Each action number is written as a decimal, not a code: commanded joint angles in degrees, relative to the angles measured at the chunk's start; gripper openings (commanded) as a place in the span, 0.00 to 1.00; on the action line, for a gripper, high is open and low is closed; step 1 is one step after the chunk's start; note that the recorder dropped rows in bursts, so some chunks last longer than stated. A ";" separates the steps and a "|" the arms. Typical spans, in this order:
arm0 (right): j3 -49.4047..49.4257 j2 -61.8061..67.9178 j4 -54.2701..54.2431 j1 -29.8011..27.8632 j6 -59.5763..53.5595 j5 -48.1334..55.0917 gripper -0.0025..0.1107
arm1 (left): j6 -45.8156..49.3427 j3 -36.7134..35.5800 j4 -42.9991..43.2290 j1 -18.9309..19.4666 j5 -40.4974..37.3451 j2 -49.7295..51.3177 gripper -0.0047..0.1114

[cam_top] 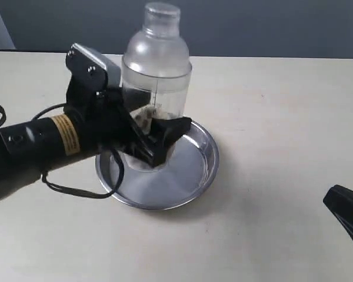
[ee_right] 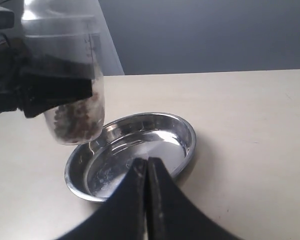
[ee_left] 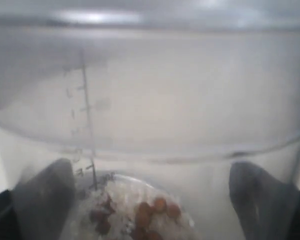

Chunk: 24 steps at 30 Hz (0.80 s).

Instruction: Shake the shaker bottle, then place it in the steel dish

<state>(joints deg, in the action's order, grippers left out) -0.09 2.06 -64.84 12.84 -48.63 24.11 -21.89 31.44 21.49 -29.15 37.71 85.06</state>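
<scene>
The shaker bottle [cam_top: 157, 64] is held upright, slightly tilted, above the steel dish [cam_top: 194, 176], its base off the dish floor in the right wrist view. My left gripper [cam_top: 156, 136] is shut on its lower body, one black finger [ee_left: 45, 197] on each side. Brown and white granules [ee_left: 140, 215] lie at the bottle's bottom. From the right wrist, the bottle [ee_right: 70, 75] hangs over the dish's [ee_right: 180, 145] rim. My right gripper [ee_right: 147, 162] is shut and empty, near the table's right edge [cam_top: 347, 214], apart from the dish.
The beige table [cam_top: 282, 117] spreads around the dish. A black cable [cam_top: 76, 188] loops under the left arm beside the dish. A grey wall [cam_top: 270, 26] stands behind the table.
</scene>
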 commanded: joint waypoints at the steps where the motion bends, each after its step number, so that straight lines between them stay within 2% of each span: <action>1: 0.09 -0.21 -0.13 -0.17 -0.20 -0.39 0.01 | 0.14 6.05 -2.19 -0.06 3.86 -8.22 0.04; 3: 0.09 -0.21 -0.27 -0.17 -0.20 -0.39 0.01 | -0.26 5.83 2.35 -0.73 -10.19 -6.67 0.04; 4: 0.09 -0.21 -0.16 -0.17 -0.20 -0.39 0.01 | -0.68 3.68 3.70 -1.28 -10.87 -3.87 0.04; 5: 0.09 -0.21 -0.16 -0.17 -0.20 -0.39 0.01 | -0.68 1.75 3.67 -1.54 -8.27 -1.24 0.04; 7: 0.09 -0.21 -0.16 -0.17 -0.20 -0.39 0.01 | -1.81 -1.62 3.02 -1.79 2.93 3.35 0.04; 10: 0.09 -0.21 -0.16 -0.17 -0.20 -0.39 0.01 | -2.59 -1.19 -0.38 -1.68 17.46 0.94 0.04; 12: 0.09 -0.21 -0.16 -0.17 -0.20 -0.39 0.01 | -2.21 1.68 -1.49 -1.68 14.36 -3.21 0.04; 15: 0.09 -0.21 -0.16 -0.17 -0.20 -0.49 0.01 | -0.18 3.41 0.71 -1.80 -1.04 -5.13 0.04; 16: 0.09 -0.21 -0.16 -0.17 -0.20 -0.49 0.01 | -0.19 2.20 2.46 -1.80 -2.34 -3.67 0.04; 20: 0.09 -0.21 -0.16 -0.17 -0.20 -0.36 0.01 | -0.19 -2.52 -0.23 -1.68 8.62 1.83 0.04; 22: 0.09 -0.21 -0.16 -0.17 -0.20 -0.36 0.01 | -0.19 -2.74 -2.09 -1.68 16.34 0.83 0.04; 24: 0.09 -0.21 -0.16 -0.17 -0.20 -0.36 0.01 | -0.19 -1.27 -3.52 -1.68 18.44 -2.22 0.04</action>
<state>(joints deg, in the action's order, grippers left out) -0.09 2.06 -64.95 12.84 -48.63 24.11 -22.28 28.30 21.78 -30.84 43.44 87.09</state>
